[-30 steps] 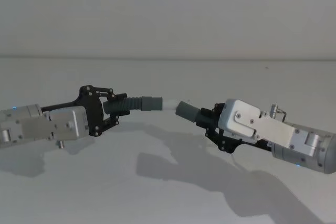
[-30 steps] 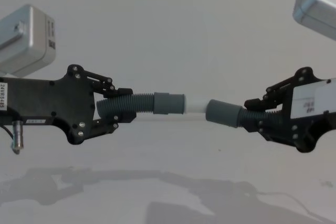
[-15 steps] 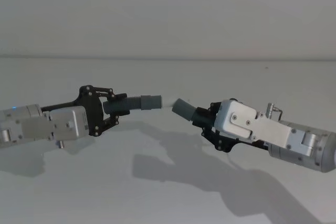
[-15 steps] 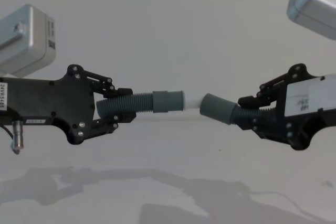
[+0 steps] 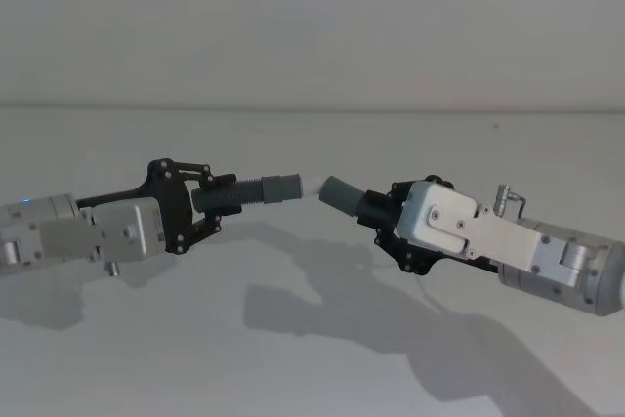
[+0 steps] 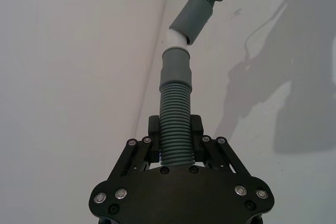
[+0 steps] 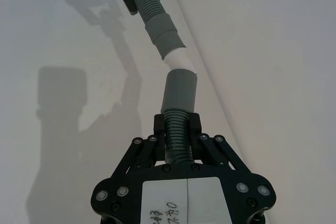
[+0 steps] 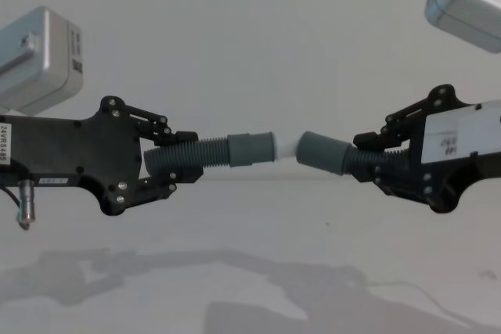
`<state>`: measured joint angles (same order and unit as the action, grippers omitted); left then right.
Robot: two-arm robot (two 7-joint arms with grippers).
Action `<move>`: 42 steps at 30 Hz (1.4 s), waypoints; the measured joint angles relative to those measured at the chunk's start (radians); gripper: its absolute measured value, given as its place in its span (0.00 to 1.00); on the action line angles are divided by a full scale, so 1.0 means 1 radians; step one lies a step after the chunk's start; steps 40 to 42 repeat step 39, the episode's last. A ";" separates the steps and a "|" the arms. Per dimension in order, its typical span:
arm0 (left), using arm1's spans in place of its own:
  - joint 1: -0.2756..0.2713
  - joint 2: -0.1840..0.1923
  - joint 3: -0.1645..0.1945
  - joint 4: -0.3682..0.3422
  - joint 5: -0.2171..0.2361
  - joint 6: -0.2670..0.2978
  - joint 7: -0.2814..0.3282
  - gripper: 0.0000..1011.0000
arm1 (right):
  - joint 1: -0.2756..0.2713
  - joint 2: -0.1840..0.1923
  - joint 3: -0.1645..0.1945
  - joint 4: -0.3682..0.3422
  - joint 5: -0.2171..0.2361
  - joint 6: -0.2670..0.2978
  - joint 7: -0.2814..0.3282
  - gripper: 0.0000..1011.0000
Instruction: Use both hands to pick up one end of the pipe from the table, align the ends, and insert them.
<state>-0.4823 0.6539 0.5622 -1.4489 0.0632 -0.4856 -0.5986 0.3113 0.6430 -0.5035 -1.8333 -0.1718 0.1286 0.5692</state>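
We see soft, fairly dim, even light with a grey cast and no glare on the plain white matte table (image 5: 312,358). Broad, soft-edged shadows of the two arms fall on it toward us, so the light seems to come from above and behind the work. In both wrist views the shadows are darker and sharper-edged. Focus holds across all views, and straight edges stay straight near the borders.
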 joint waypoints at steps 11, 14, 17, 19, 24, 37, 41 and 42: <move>0.000 0.000 0.000 0.000 0.000 0.000 0.000 0.33 | 0.001 -0.002 0.002 0.002 -0.005 -0.003 -0.004 0.25; 0.000 0.000 0.000 0.000 0.000 0.000 0.000 0.33 | 0.001 -0.002 0.002 0.002 -0.006 -0.004 -0.005 0.25; 0.000 0.000 0.000 0.000 0.000 0.000 0.000 0.33 | 0.001 -0.003 0.002 0.002 -0.006 -0.004 -0.005 0.25; 0.000 0.000 0.000 0.000 0.000 0.000 0.000 0.33 | 0.002 -0.003 0.002 0.002 -0.007 -0.004 -0.005 0.25; 0.000 0.000 0.000 0.000 0.000 0.000 0.000 0.33 | 0.002 -0.003 0.002 0.003 -0.007 -0.005 -0.006 0.25; 0.000 0.000 0.000 0.000 0.000 0.000 0.000 0.33 | 0.002 -0.004 0.003 0.003 -0.008 -0.005 -0.006 0.25; 0.000 0.000 0.000 0.000 0.000 0.000 0.000 0.33 | 0.002 -0.004 0.003 0.003 -0.008 -0.005 -0.006 0.25; 0.000 0.000 0.000 0.000 0.000 0.000 0.000 0.33 | 0.002 -0.004 0.003 0.003 -0.008 -0.005 -0.006 0.25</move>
